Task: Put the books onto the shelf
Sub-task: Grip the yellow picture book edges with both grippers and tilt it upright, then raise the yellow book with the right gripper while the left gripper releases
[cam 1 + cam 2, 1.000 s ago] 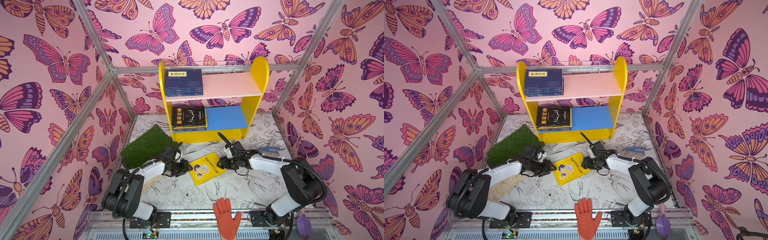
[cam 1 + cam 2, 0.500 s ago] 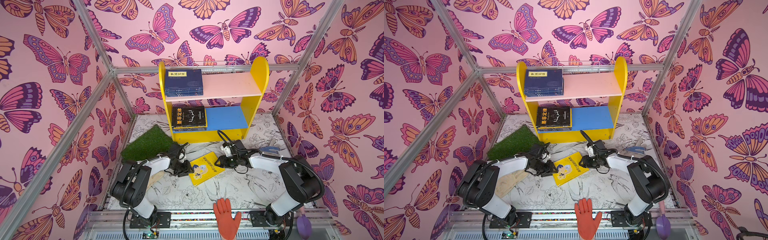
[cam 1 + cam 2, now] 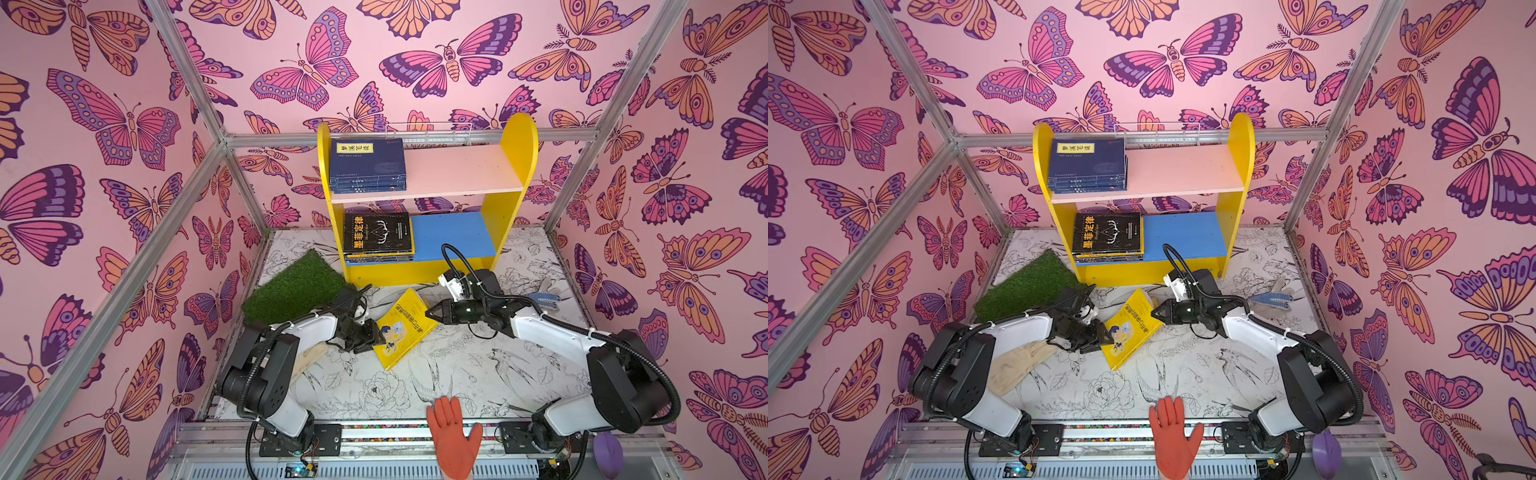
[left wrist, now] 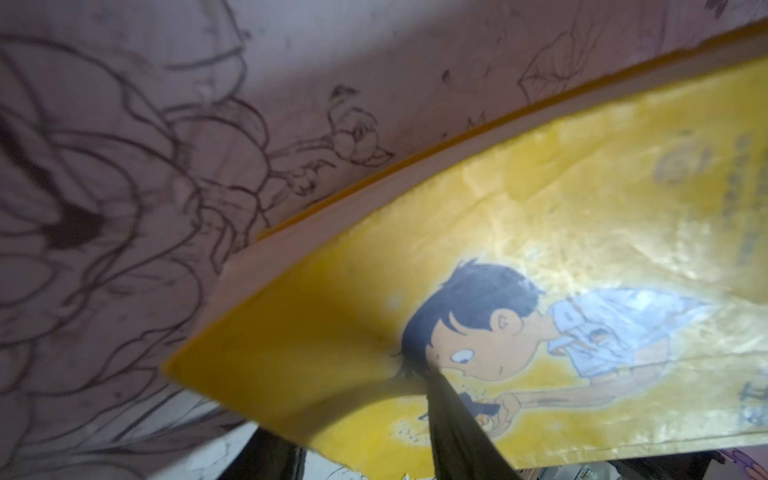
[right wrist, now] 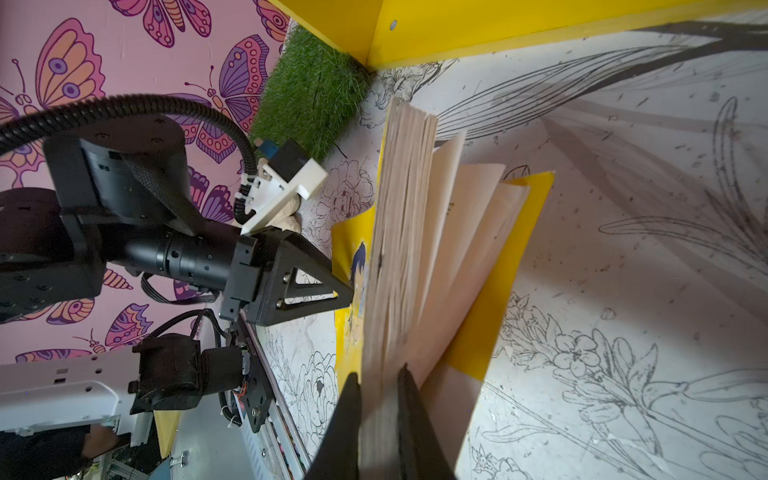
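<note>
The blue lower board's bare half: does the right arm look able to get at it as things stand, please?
Probably yes: the right hand, shut on the yellow book's pages, sits in front of the shelf, and nothing stands between it and the blue board's bare half.

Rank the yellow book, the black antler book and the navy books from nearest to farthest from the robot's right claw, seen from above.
1. yellow book: pinched in the right claw, centre of the scene.
2. black antler book: left side of the blue lower board.
3. navy books: left side of the pink upper board, farthest back.
</note>
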Robot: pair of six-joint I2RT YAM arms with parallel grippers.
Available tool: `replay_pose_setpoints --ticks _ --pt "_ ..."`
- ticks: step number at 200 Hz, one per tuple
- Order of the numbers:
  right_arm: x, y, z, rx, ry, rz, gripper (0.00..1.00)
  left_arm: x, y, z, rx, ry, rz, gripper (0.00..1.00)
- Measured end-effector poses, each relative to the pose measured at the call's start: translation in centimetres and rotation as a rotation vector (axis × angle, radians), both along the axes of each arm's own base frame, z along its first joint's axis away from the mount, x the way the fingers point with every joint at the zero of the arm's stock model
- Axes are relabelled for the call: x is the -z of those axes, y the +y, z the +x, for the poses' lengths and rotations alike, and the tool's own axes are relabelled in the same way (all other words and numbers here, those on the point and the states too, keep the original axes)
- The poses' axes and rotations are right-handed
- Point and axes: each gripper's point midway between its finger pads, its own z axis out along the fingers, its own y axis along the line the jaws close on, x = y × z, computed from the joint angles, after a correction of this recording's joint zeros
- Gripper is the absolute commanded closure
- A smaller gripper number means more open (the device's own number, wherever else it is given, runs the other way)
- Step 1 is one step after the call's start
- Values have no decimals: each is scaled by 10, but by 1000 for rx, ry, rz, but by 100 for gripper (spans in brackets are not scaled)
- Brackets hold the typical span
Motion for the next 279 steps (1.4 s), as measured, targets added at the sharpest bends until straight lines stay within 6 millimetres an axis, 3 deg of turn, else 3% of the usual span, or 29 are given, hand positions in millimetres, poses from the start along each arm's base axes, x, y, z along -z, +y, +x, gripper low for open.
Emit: replay_pose_setpoints --ticks 31,57,94,130,172,186,229,246,261,279 --pt "-1 -3 -2 29 15 61 100 -17 14 9 -130 -43 -120 40" --pt "-6 -21 6 126 53 171 100 -31 21 17 -230 -87 -239 35" --pt "-27 -42 32 264 57 306 100 -45 13 18 -246 -100 -354 27" --pt "-59 -40 33 259 2 391 100 -59 6 24 -229 -136 -421 25" --pt "-68 -38 34 263 7 426 100 -74 -9 30 -184 -184 -484 28" --pt "-71 -38 35 265 6 443 100 -77 -16 34 -174 -188 -508 35" --pt "-65 -38 40 293 17 442 99 -83 -25 48 -201 -191 -588 85" --pt "-53 -47 46 355 29 401 83 -92 -25 53 -208 -218 -628 100" --pt "-44 -54 46 401 43 347 63 -97 -26 54 -210 -233 -649 100" --pt "-43 -60 40 425 18 285 50 -97 -27 50 -215 -220 -660 100"
